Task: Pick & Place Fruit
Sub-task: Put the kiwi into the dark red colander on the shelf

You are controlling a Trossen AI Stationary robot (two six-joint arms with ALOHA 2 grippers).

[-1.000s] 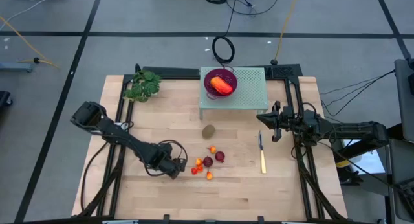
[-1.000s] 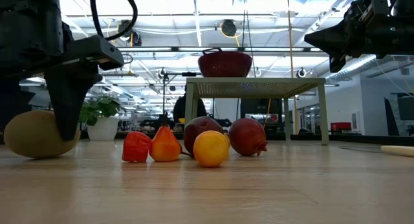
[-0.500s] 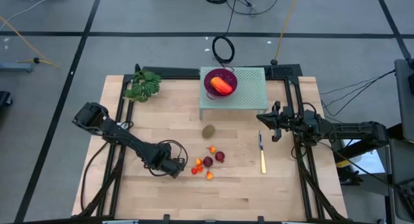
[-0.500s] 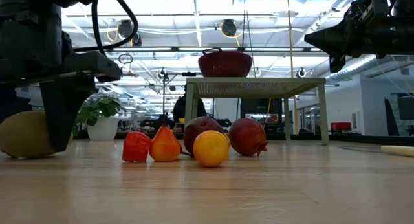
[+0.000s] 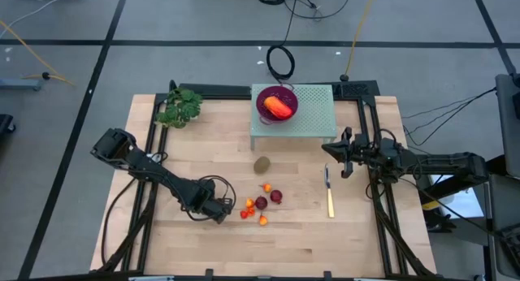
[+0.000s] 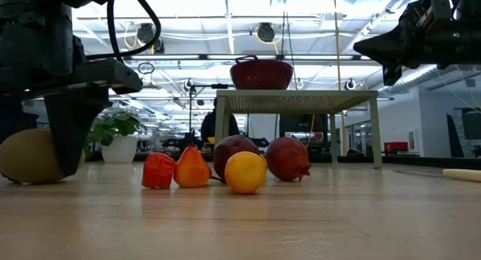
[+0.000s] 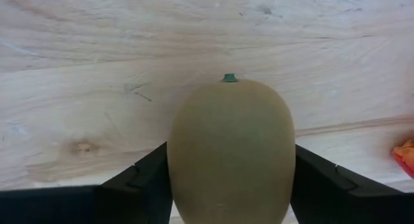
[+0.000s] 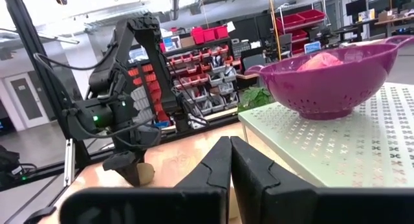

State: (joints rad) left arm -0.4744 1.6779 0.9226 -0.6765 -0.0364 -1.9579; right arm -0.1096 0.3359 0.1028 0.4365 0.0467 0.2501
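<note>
Kiwi (image 7: 230,153), olive-brown, oval, with a green stem nub, sits between the left gripper's (image 7: 230,185) fingers (image 7: 145,182), which touch its sides. Right gripper (image 8: 229,162) is closed, empty.

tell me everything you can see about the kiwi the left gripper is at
The kiwi is an olive-brown, smooth-looking oval with a tiny green stem nub at its far end. It lies on its side on the pale wooden table, in the front left part near the small fruit cluster. The left gripper straddles it, one dark finger pressed against each flank. In the low view it still rests on the tabletop, not lifted.
</note>
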